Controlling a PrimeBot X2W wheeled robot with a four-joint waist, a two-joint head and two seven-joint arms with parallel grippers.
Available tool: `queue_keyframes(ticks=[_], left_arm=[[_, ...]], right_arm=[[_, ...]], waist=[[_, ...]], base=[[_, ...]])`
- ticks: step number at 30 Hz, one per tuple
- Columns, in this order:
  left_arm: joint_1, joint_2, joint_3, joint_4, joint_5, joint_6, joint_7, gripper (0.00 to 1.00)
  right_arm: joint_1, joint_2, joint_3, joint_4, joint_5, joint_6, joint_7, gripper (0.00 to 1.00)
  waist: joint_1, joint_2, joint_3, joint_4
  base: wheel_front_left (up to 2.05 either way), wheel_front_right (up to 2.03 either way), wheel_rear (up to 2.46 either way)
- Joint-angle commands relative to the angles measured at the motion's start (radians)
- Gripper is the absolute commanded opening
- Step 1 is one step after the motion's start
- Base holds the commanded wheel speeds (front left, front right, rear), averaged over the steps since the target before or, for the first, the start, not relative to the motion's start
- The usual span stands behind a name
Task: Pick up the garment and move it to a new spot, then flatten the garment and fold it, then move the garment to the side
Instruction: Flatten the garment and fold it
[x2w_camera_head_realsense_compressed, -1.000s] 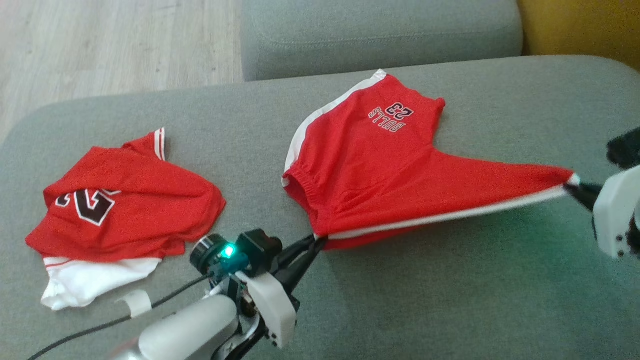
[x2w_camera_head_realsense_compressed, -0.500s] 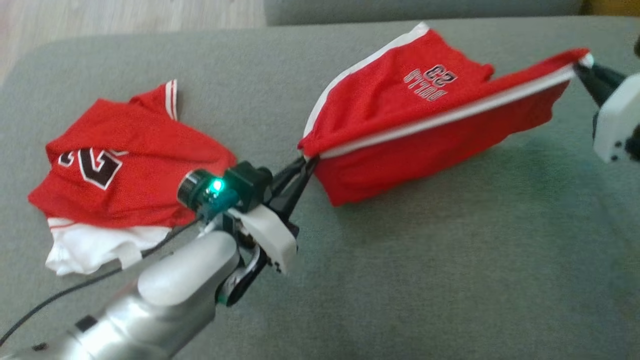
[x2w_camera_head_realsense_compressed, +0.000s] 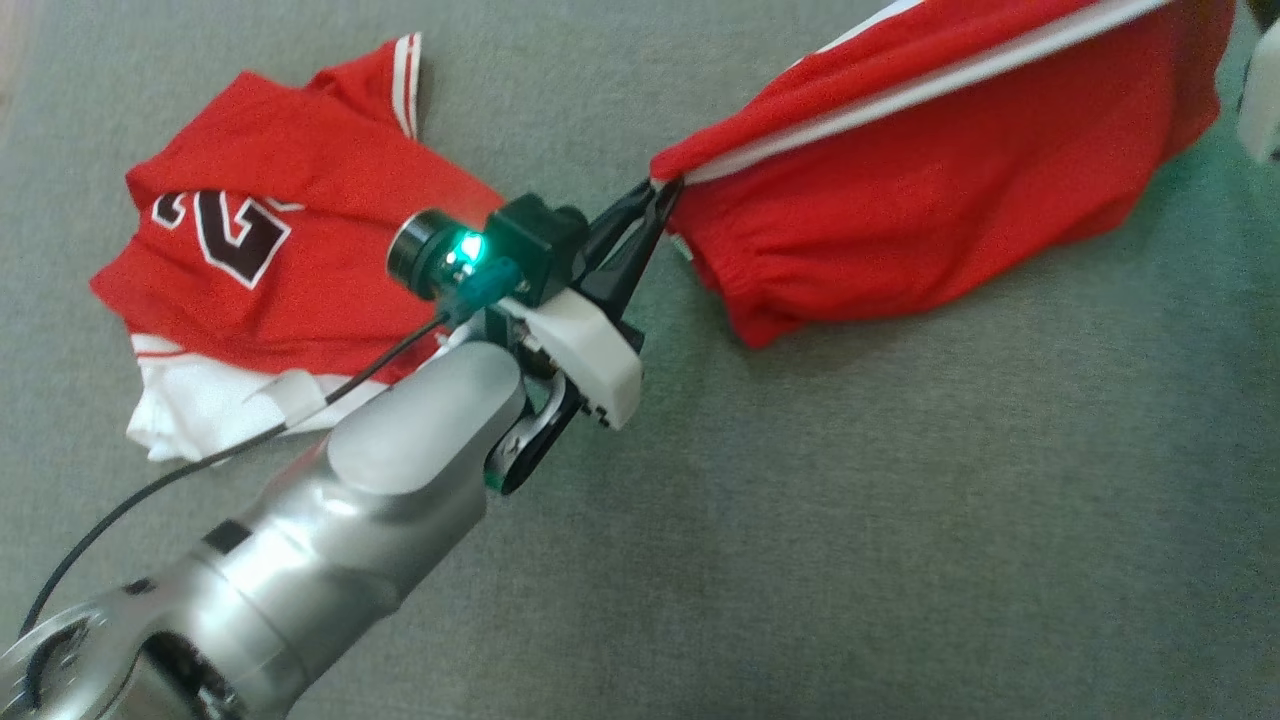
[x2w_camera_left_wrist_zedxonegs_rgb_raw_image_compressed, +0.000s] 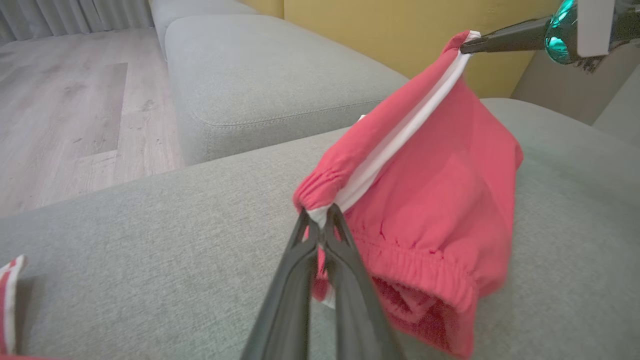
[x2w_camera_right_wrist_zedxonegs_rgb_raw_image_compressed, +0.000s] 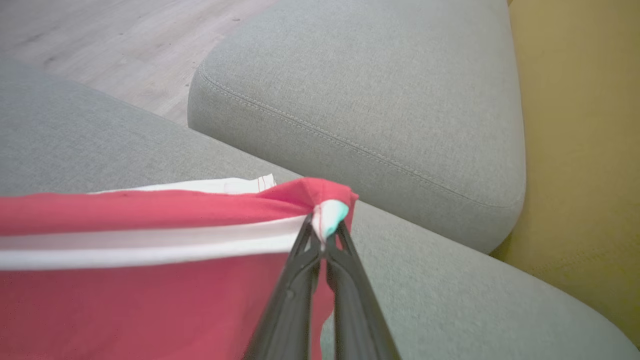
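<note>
The garment (x2w_camera_head_realsense_compressed: 930, 210) is a pair of red shorts with a white side stripe, held stretched and partly resting on the grey sofa seat (x2w_camera_head_realsense_compressed: 900, 520). My left gripper (x2w_camera_head_realsense_compressed: 668, 188) is shut on its elastic waistband corner (x2w_camera_left_wrist_zedxonegs_rgb_raw_image_compressed: 320, 212). My right gripper (x2w_camera_right_wrist_zedxonegs_rgb_raw_image_compressed: 324, 231) is shut on the far hem corner, at the white stripe's end; in the left wrist view it shows at the top right (x2w_camera_left_wrist_zedxonegs_rgb_raw_image_compressed: 467, 46). The shorts' striped edge is taut between the two grips, the waistband opening facing down.
A red jersey (x2w_camera_head_realsense_compressed: 270, 240) with a white hem lies crumpled on the seat at the left. A second grey cushion (x2w_camera_right_wrist_zedxonegs_rgb_raw_image_compressed: 380, 100) lies beyond, with wooden floor (x2w_camera_left_wrist_zedxonegs_rgb_raw_image_compressed: 65, 100) to its left and a yellow wall (x2w_camera_right_wrist_zedxonegs_rgb_raw_image_compressed: 580, 150) behind.
Both grippers have moved the shorts across the seat, so the fabric now hangs under the stripe. The head camera has tilted down, shifting the whole view.
</note>
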Motion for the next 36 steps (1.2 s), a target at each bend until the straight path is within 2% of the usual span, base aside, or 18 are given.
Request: queue_keyframes(ticks=[1,12,13,14,15,16,17,20,23,29,32,36], left_arm=[[-0.041,0.010,0.035,-0.001,0.011,-0.008,-0.014,0.00],[-0.090,-0.065,0.030,0.107,0.017,-0.048,-0.052,0.00],[-0.093,-0.070,0.030,0.116,0.017,-0.051,-0.055,0.00],[-0.096,-0.075,0.030,0.124,0.018,-0.053,-0.058,0.00],[-0.100,-0.079,0.029,0.134,0.021,-0.051,-0.062,0.09],[-0.103,-0.083,0.034,0.146,0.024,-0.039,-0.066,0.73],[-0.107,-0.086,0.041,0.158,0.027,-0.025,-0.072,1.00],[-0.110,-0.094,0.063,0.185,0.026,0.003,-0.085,1.00],[-0.109,-0.094,0.075,0.198,0.032,0.012,-0.094,1.00],[-0.080,-0.063,0.135,0.180,0.032,0.031,-0.104,1.00],[-0.052,-0.033,0.209,0.116,0.056,0.065,-0.105,1.00],[0.036,0.006,0.334,-0.005,0.108,0.106,-0.105,1.00]], right_arm=[[-0.027,-0.007,0.004,-0.006,-0.010,-0.001,-0.013,0.00],[-0.122,0.008,0.077,0.119,-0.014,-0.001,-0.054,0.00],[-0.130,0.007,0.082,0.133,-0.019,-0.001,-0.064,0.12],[-0.138,0.007,0.084,0.149,-0.023,-0.001,-0.074,1.00],[-0.146,0.010,0.082,0.168,-0.025,-0.001,-0.083,1.00],[-0.153,0.014,0.082,0.183,-0.027,-0.001,-0.096,1.00],[-0.159,0.020,0.076,0.195,-0.023,-0.001,-0.112,1.00],[-0.179,0.031,0.066,0.219,-0.022,-0.001,-0.193,1.00],[-0.198,0.031,0.072,0.253,-0.076,-0.001,-0.294,1.00],[-0.203,0.088,-0.015,0.350,-0.070,-0.001,-0.458,1.00],[-0.179,0.126,-0.058,0.357,-0.044,-0.001,-0.527,1.00],[-0.104,0.170,-0.106,0.308,-0.020,-0.001,-0.556,1.00]], waist=[[-0.0002,0.0000,0.039,0.034],[-0.0002,0.0000,0.099,0.080],[-0.0002,0.0000,0.101,0.083],[-0.0002,0.0000,0.103,0.085],[-0.0002,0.0000,0.105,0.087],[-0.0002,0.0000,0.106,0.089],[-0.0002,0.0000,0.106,0.090],[-0.0002,0.0000,0.100,0.087],[-0.0002,0.0000,0.082,0.079],[-0.0002,0.0000,0.011,0.045],[-0.0002,0.0000,-0.036,0.020],[-0.0002,0.0000,-0.100,-0.014]], base=[[0.00,0.00,0.00],[0.00,0.00,0.00],[0.00,0.00,0.00],[0.00,0.00,0.00],[0.00,0.00,0.00],[0.00,0.00,0.00],[0.00,0.00,0.00],[0.00,0.00,0.00],[0.00,0.00,0.00],[0.00,0.00,0.00],[0.00,0.00,0.00],[0.00,0.00,0.00]])
